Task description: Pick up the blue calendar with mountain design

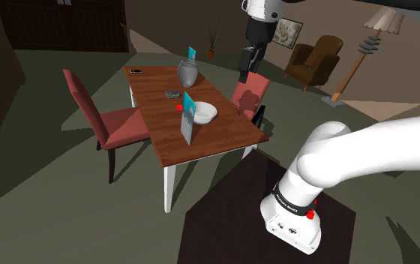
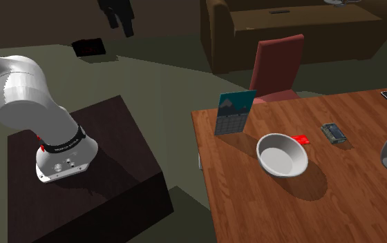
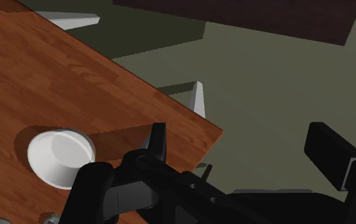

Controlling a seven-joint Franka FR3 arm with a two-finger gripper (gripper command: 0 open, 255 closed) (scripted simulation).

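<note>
Shoulder view: the blue calendar (image 1: 188,116) stands upright near the table's (image 1: 227,133) near end, just beside the white bowl (image 1: 205,113). The jaws hang high above the red chair (image 1: 247,94), well apart from it.
Shoulder risk: a slanting descent could clip the bowl or knock the thin calendar flat.
Second exterior view: this one gives the printed face, mountains over a date grid, close to the table corner. A nudge might push it off.
Wrist view: the jaws are spread with nothing between them, facing the bowl and the table corner, so the aim likely needs correcting.
</note>
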